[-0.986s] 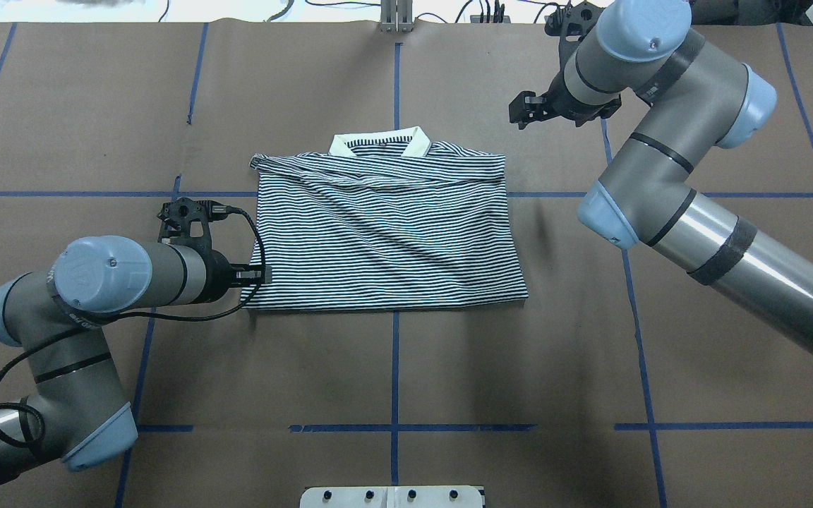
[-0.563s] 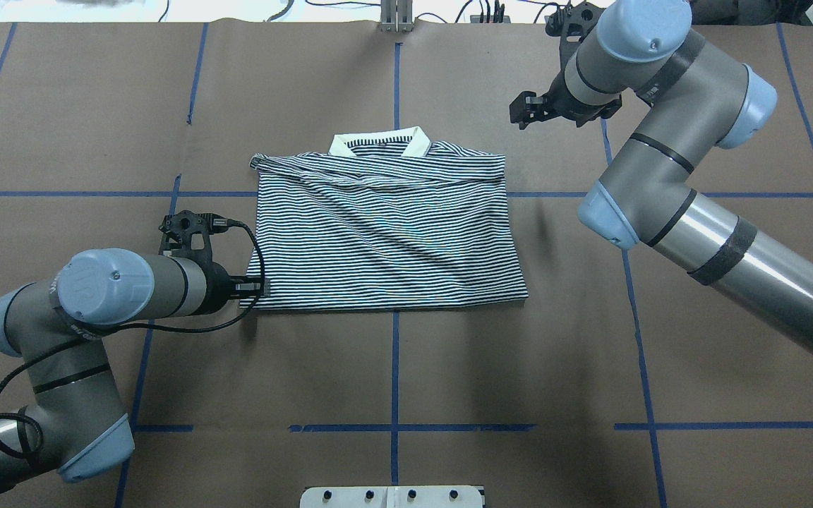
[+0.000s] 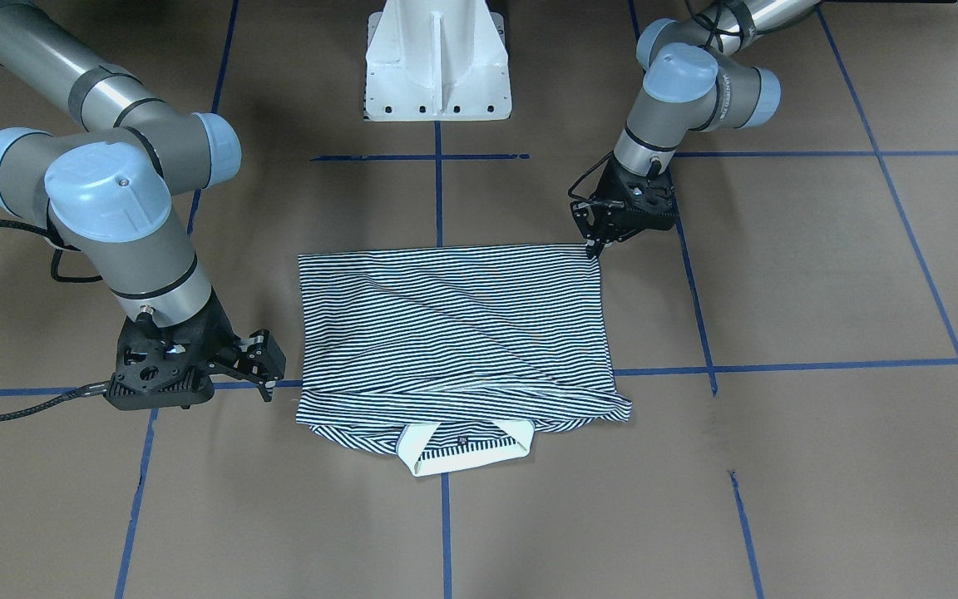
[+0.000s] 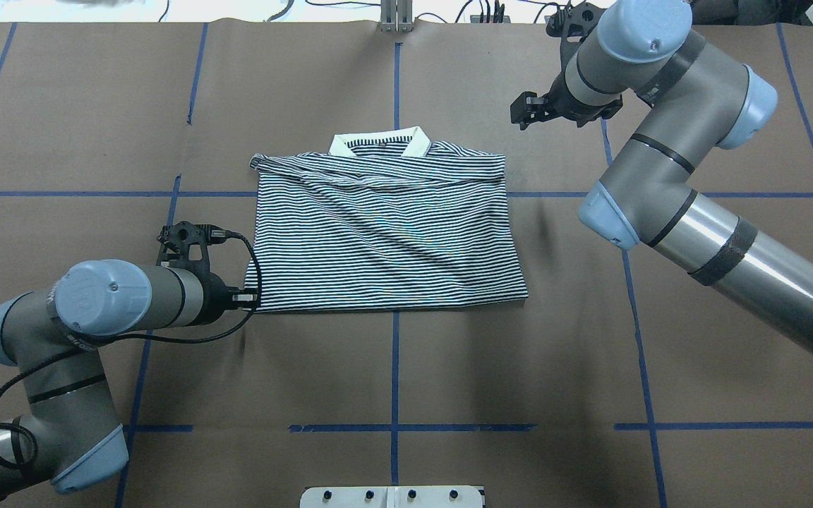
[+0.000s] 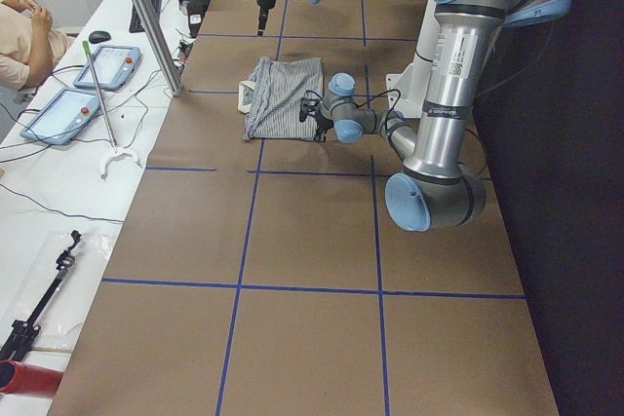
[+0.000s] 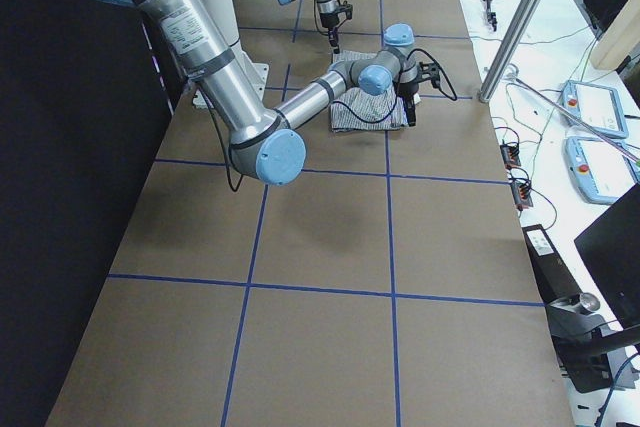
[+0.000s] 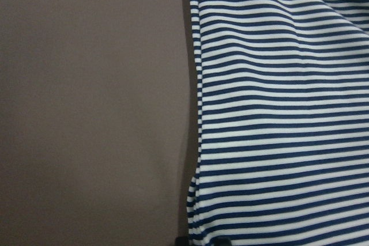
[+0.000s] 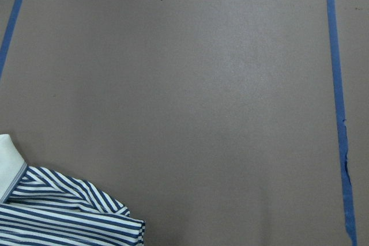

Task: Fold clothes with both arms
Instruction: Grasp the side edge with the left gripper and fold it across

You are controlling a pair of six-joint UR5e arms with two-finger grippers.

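Note:
The striped polo shirt (image 4: pixel 385 233) lies folded into a rectangle in the middle of the table, its cream collar (image 4: pixel 378 144) at the far edge. In the front-facing view the shirt (image 3: pixel 454 333) has its collar (image 3: pixel 462 453) nearest the camera. My left gripper (image 4: pixel 255 300) sits low at the shirt's near-left corner, fingers slightly apart, and its tip (image 3: pixel 593 247) touches that corner. The left wrist view shows the shirt's flat side edge (image 7: pixel 196 113). My right gripper (image 4: pixel 519 113) hovers open beyond the far-right corner, clear of the cloth (image 8: pixel 63 211).
Blue tape lines (image 4: pixel 395 367) grid the brown table cover. The white pedestal base (image 3: pixel 437 58) stands at the robot's edge. A metal post (image 4: pixel 396 15) rises at the far edge. Side benches hold tablets (image 5: pixel 112 65) and cables, and a person (image 5: pixel 24 31) sits there.
My left gripper slid along the shirt's left edge towards the robot, the short way to the near-left corner. The right arm and the shirt barely moved.

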